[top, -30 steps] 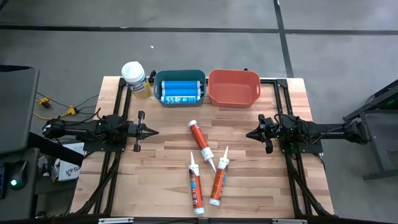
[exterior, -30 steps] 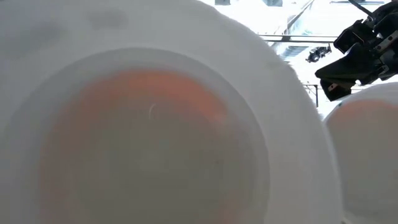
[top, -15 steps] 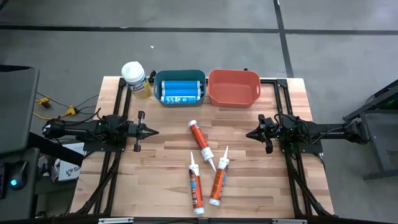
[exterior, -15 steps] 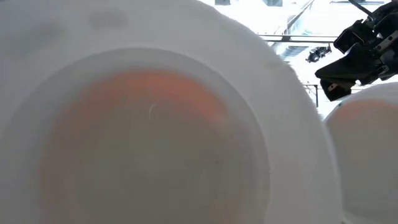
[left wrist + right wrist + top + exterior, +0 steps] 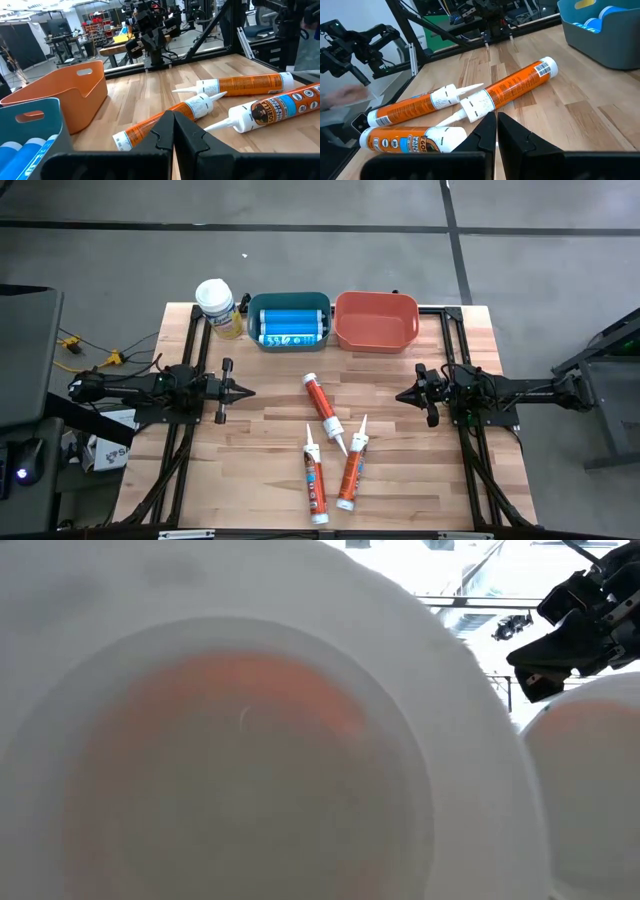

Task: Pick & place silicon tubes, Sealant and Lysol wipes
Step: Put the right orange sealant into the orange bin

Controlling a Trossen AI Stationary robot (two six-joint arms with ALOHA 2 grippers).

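Three orange sealant tubes with white nozzles lie on their sides mid-table: one slanted [image 5: 322,406], two nearer the front edge [image 5: 314,477] [image 5: 351,466]. The Lysol wipes canister [image 5: 217,308], white lid and pale yellow body, stands upright at the far left corner. My left gripper [image 5: 248,391] hovers shut at the left of the tubes, pointing level toward them. My right gripper [image 5: 400,395] hovers shut at their right. Both wrist views show the shut fingers [image 5: 173,126] [image 5: 496,125] with the tubes [image 5: 150,126] [image 5: 520,85] lying beyond them.
A teal bin [image 5: 289,321] holding blue tubes and an orange bin [image 5: 376,320] stand side by side at the far edge. Black frame rails [image 5: 195,340] run along both table sides. In the low view, blurred white round tube ends [image 5: 250,740] fill the picture.
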